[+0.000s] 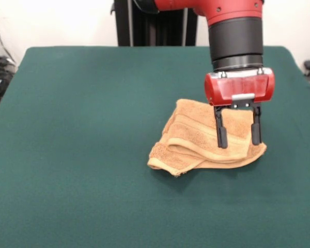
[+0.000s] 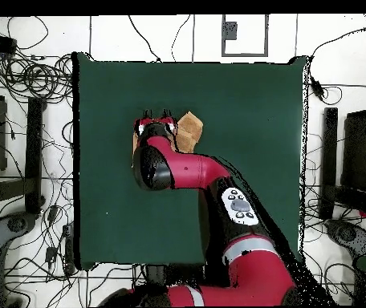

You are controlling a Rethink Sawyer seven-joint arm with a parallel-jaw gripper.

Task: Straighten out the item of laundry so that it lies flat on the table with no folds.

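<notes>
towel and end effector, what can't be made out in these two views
- Towel: overhead, the arm covers most of it; only a corner shows.
- Towel's far side: front view, hidden behind the end effector and its own folds.
- Contact: the fingers stand open in front of the towel; neither view settles whether the tips touch it.
- Tag: not visible in either view.

Gripper over towel (on table)

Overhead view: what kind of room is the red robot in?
Probably a robot lab. A red arm with an open claw hangs over a crumpled towel on a green table, and loose cables cover the floor around it.
</notes>
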